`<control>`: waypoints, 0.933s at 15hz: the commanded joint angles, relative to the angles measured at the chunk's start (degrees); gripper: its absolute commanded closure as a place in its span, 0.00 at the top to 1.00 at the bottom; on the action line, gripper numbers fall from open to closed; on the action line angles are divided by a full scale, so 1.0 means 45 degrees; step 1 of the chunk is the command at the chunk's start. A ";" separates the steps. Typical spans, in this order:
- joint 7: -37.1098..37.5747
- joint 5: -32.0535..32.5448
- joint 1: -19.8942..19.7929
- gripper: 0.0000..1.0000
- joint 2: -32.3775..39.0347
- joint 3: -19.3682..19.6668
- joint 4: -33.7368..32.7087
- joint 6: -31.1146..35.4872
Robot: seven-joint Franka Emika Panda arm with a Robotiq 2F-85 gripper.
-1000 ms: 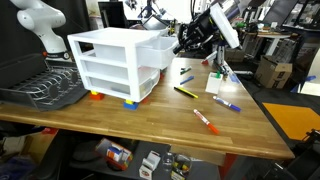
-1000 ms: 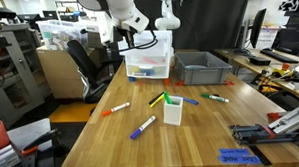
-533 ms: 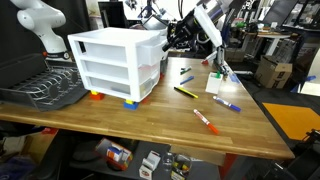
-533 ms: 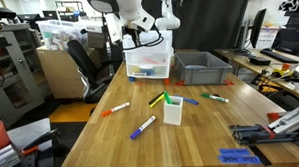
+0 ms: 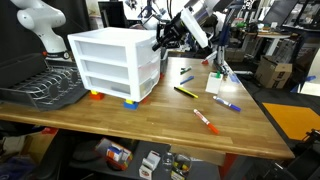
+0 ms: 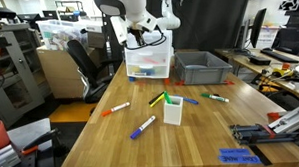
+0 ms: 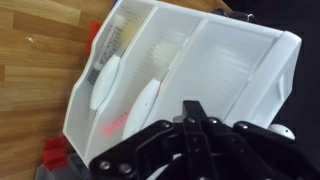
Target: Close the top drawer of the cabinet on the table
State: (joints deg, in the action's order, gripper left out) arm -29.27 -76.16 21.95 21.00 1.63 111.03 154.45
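Top drawer [image 5: 148, 50] sat in the uppermost slot of the white plastic cabinet [image 5: 112, 62], which stood on orange and blue-yellow feet on the wooden table [image 5: 150, 122]. Whether the drawer's front was fully home in the cabinet frame could not be told. The gripper [image 5: 160, 42] was at that drawer front, touching or just short of it. In the wrist view its dark fingers [image 7: 196, 112] were drawn together with nothing between them. A dark wire dish rack [image 5: 40, 90] stood beside the cabinet. Markers [image 5: 205, 120] lay scattered over the tabletop, near a white marker holder [image 6: 173, 110], and a grey bin [image 6: 200, 66] stood just beside the cabinet.
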 commanded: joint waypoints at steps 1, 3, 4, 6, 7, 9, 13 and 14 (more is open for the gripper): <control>-0.0393 0.0290 -0.0061 0.00 0.0281 -0.0009 -0.0383 -0.0376; -0.0699 0.0315 -0.0120 0.00 0.0087 -0.0020 -0.0082 -0.0481; -0.0902 0.0256 -0.0160 0.00 0.0013 -0.0039 -0.0005 -0.0575; -0.1423 0.0312 -0.0192 0.00 -0.0246 -0.0038 0.0277 -0.0786; -0.1619 0.0506 -0.0142 0.00 -0.0512 0.0033 0.0593 -0.0787; -0.1782 0.1632 0.0141 0.00 -0.1135 0.0303 0.1508 -0.0281; -0.1639 0.4113 0.0366 0.00 -0.3064 0.0494 0.3743 0.0081; -0.1533 0.4733 0.0398 0.00 -0.3610 0.0476 0.4300 0.0148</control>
State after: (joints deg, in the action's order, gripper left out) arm -36.02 -60.88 22.34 11.74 3.03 122.82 153.43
